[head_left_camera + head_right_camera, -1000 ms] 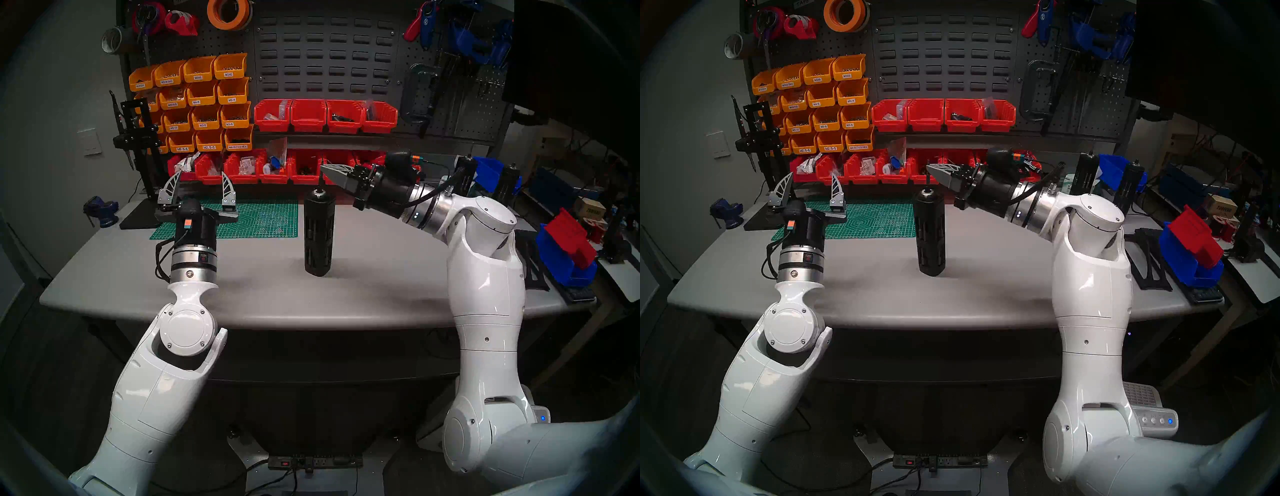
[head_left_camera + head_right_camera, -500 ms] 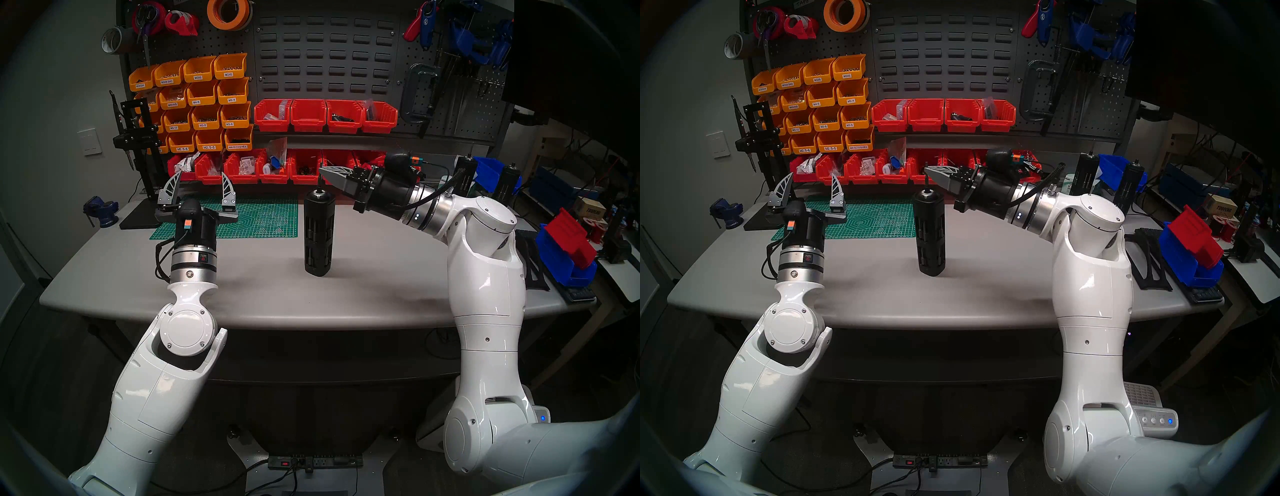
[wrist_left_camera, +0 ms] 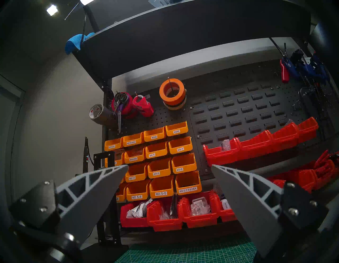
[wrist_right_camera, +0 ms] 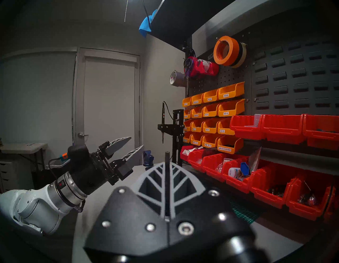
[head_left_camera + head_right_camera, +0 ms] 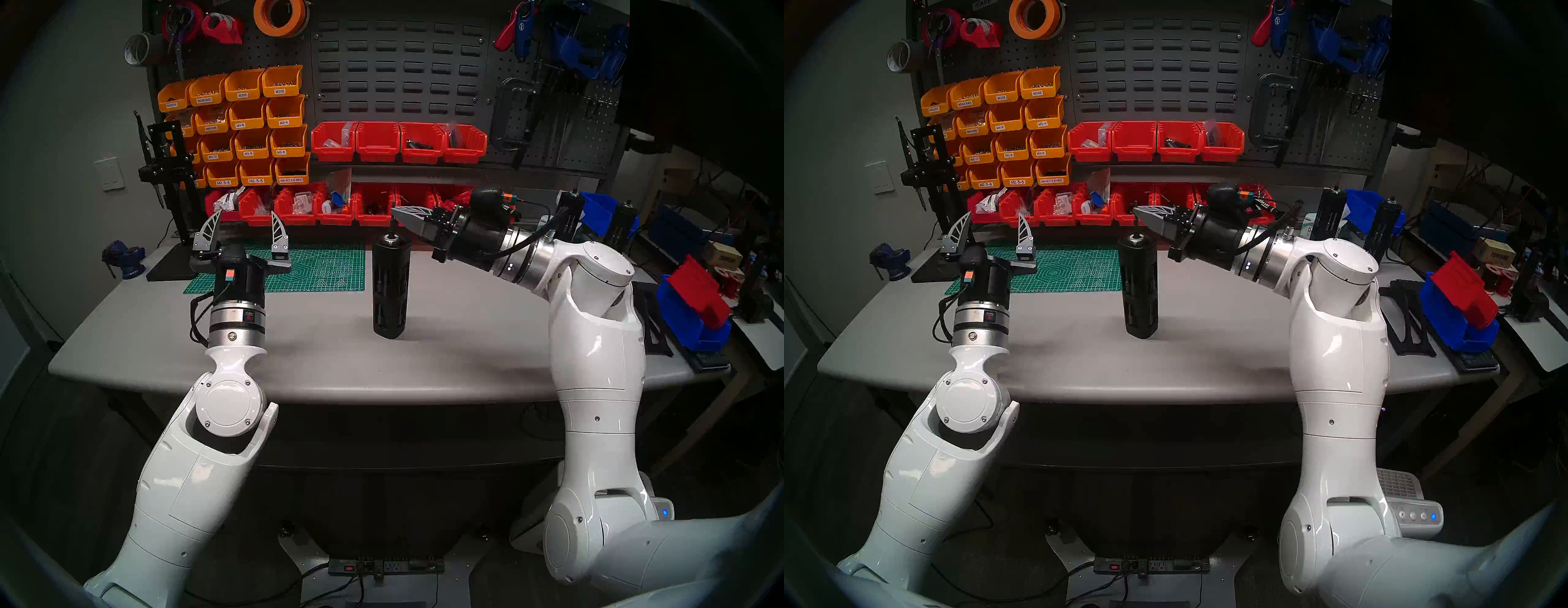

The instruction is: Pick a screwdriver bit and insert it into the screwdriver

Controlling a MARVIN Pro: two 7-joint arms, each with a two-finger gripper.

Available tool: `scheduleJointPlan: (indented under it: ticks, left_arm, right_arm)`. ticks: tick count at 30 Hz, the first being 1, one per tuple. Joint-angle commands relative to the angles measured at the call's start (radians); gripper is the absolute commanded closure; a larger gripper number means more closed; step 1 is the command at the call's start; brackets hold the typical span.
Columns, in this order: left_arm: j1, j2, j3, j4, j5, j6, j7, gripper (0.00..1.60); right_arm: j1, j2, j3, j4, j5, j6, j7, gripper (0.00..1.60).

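A grey workbench table (image 5: pixel 445 361) stands in front of a dark pegboard hung with orange bins (image 5: pixel 250 123) and red bins (image 5: pixel 399 142). Near the middle of the table the screwdriver (image 5: pixel 390 286), a tall black cylinder with long side slots, stands upright with its silver-ringed socket facing up. The right gripper (image 5: pixel 394 210) reaches in from the right, roughly level, with its jaws pressed together on the screwdriver bit (image 5: pixel 393 224), a thin dark rod that hangs down from the fingertips. The bit's lower end sits just above the socket; whether it touches the socket cannot be told. In the right wrist view the bit (image 4: pixel 167 171) shows as a dark line clamped along the seam of the closed fingers, its end poking out past them. Well to the left, the left gripper (image 5: pixel 246 223) is held above a green cutting mat (image 5: pixel 322 271), angled upward toward the bins, its two fingers spread wide apart with nothing between them
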Motion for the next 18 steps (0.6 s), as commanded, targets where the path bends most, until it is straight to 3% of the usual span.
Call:
scheduleJointPlan:
  ticks: [1, 18]
  left_arm:
    - [-0.018, 0.0, -0.005, -0.029, -0.003, -0.016, 0.0, 0.0]
    - [-0.018, 0.007, -0.007, -0.033, -0.008, -0.018, -0.004, 0.0]
  right_arm:
    - [0.01, -0.005, 0.001, -0.02, 0.002, -0.001, -0.003, 1.6]
    - [-0.034, -0.01, -0.012, -0.078, -0.02, 0.006, -0.032, 1.6]
